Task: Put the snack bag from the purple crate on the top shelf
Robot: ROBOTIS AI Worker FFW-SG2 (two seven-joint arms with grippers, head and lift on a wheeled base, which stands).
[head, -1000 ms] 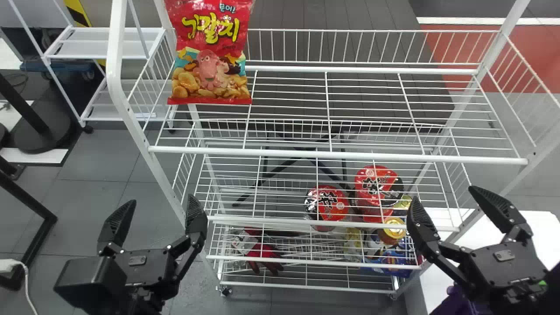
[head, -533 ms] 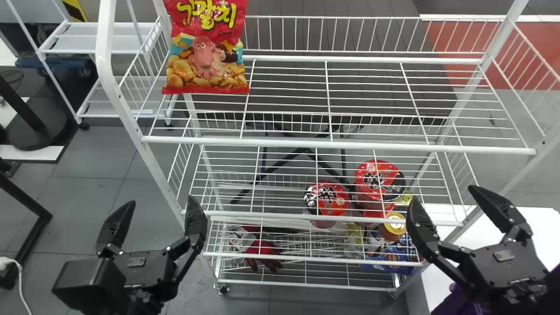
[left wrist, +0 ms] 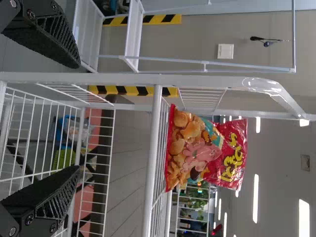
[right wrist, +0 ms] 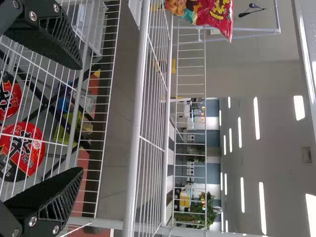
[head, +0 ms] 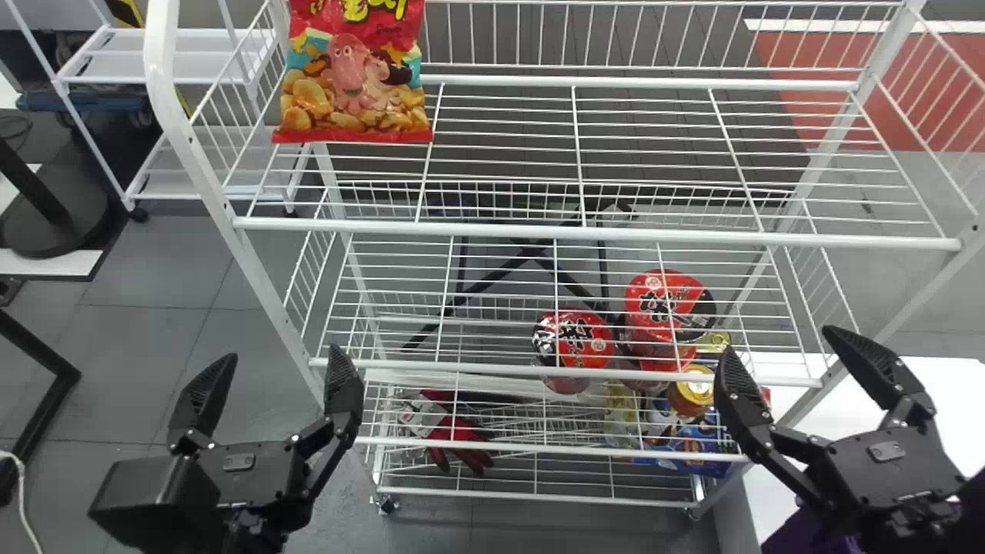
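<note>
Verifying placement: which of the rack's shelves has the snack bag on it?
The top shelf of the white rack: the snack bag stands at its left end, while the red-lidded cups sit lower down.

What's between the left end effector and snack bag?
Head view: rack's left front post, middle shelf's wire side, top shelf's front rail.

Red-lidded cups [head: 663, 298] near gold-lidded jar [head: 694, 388]; red gloves [head: 455, 437] farther left.
</note>
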